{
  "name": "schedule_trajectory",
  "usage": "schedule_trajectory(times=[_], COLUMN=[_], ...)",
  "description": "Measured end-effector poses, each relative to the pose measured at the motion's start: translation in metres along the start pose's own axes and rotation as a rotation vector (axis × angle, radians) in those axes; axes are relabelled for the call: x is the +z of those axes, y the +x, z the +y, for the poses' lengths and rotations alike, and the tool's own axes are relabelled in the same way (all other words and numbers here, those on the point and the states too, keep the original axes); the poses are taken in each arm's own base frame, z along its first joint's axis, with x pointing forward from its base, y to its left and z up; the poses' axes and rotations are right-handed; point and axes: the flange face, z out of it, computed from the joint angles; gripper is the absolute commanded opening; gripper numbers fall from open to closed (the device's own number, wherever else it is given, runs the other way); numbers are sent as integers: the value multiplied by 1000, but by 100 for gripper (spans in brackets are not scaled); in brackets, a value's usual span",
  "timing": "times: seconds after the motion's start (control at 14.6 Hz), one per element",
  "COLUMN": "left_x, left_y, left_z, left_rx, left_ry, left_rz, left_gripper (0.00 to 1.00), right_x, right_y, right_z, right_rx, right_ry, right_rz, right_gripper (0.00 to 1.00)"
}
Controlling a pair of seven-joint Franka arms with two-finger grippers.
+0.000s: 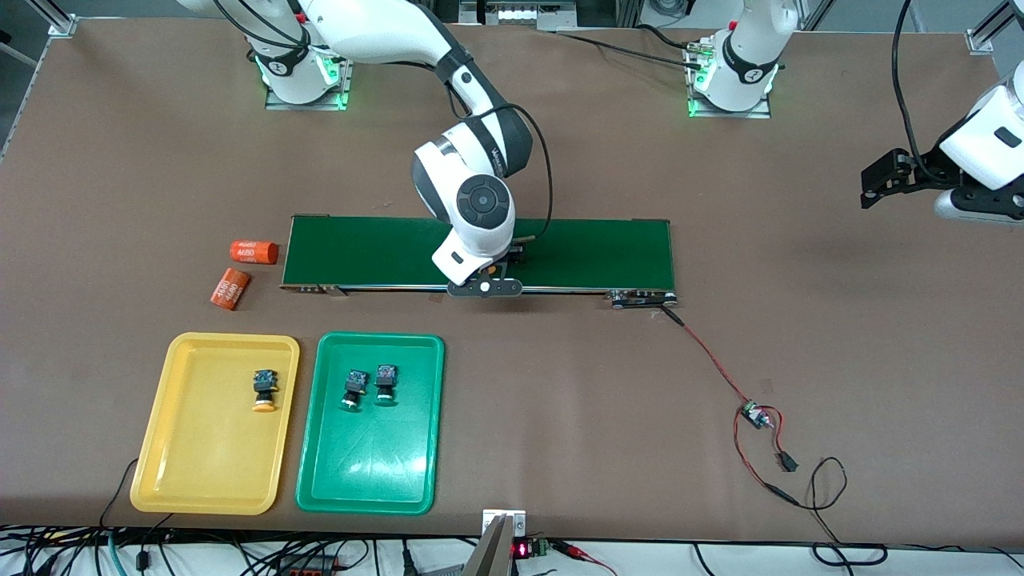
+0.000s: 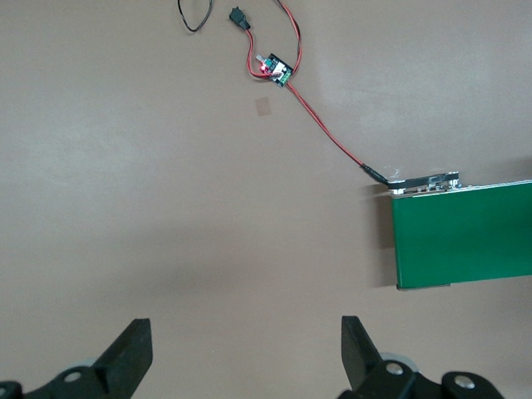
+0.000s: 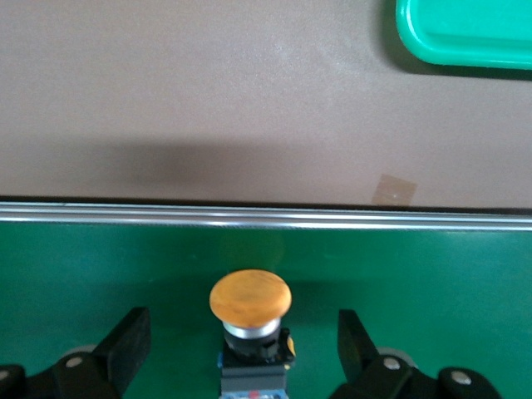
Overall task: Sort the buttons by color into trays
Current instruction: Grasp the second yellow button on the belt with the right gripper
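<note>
An orange-capped button [image 3: 249, 301] stands on the dark-green conveyor belt [image 1: 576, 252]. My right gripper [image 3: 241, 326] is open low over the belt, with one finger on each side of the button and not touching it. In the front view the right gripper [image 1: 498, 270] hides this button. The yellow tray [image 1: 172, 448] holds one orange-capped button [image 1: 264, 390]. The green tray [image 1: 368, 472] holds two green-capped buttons [image 1: 354, 389] [image 1: 386, 382]. My left gripper [image 2: 245, 328] is open and empty, waiting over bare table at the left arm's end [image 1: 884, 180].
Two orange cylinders with white print [image 1: 254, 252] [image 1: 230, 289] lie beside the belt's end toward the right arm. A red-and-black cable with a small circuit board [image 1: 752, 414] runs from the belt's other end. A corner of the green tray [image 3: 465, 33] shows in the right wrist view.
</note>
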Motion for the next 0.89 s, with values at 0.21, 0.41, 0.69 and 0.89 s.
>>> schedule_trajectory(times=[0.21, 0.41, 0.69, 0.89], left_x=[0, 0, 0, -3], left_y=[0, 0, 0, 2], left_z=[2, 3, 5, 6], left_rx=[3, 5, 10, 11], left_ry=[0, 0, 0, 1], left_rz=[0, 0, 0, 7], left_gripper=[100, 100, 100, 100], right_x=[12, 15, 6, -20], right_y=[2, 3, 11, 29], right_z=[0, 2, 7, 24], right_rx=[2, 6, 35, 75], right_ry=[-3, -5, 29, 74], right_rz=[4, 4, 8, 31], right_gripper=[47, 15, 14, 14])
